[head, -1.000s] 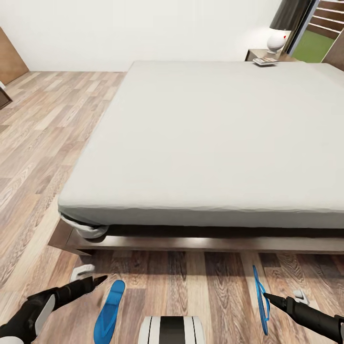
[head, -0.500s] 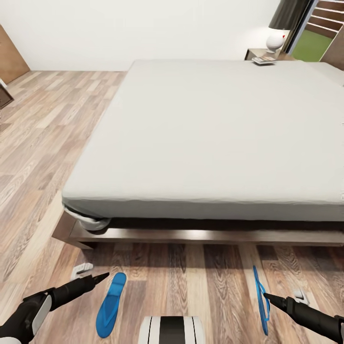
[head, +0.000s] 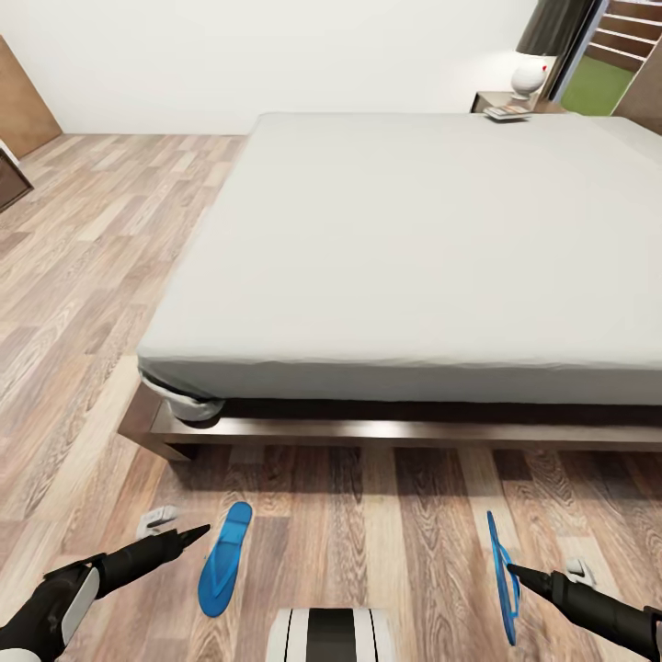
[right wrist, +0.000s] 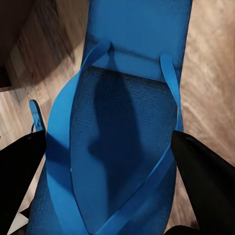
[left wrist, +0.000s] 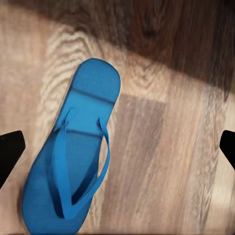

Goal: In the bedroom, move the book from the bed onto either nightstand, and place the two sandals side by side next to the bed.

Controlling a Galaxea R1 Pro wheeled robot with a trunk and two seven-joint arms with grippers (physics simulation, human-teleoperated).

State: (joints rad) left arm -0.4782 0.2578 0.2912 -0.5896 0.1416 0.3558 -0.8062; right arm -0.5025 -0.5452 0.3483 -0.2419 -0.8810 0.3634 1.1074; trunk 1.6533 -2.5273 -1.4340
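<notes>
One blue sandal point(head: 226, 556) lies flat on the wood floor in front of the bed point(head: 414, 248). My left gripper point(head: 198, 531) hovers just beside it, open, with its fingers spread wide over the sandal point(left wrist: 73, 161). The second sandal point(head: 501, 575) hangs on its edge above the floor, with my right gripper point(head: 515, 572) shut on it; its straps and sole point(right wrist: 122, 127) sit between the fingers. At the far right corner of the bed stands a nightstand point(head: 496, 97). On the bed's far edge lies a small flat object that looks like the book point(head: 508, 113), too small to read.
A white lamp point(head: 529, 75) stands on the nightstand beside a dark-framed window point(head: 598, 83). The bed's dark wooden frame point(head: 368, 432) juts out low along the floor ahead. Dark furniture point(head: 14, 184) sits at the far left. My base point(head: 329, 634) shows at the bottom.
The whole view has shifted: bed and floor sandal now sit farther up and to the right, so the camera moved. Both arms and the held sandal keep their places.
</notes>
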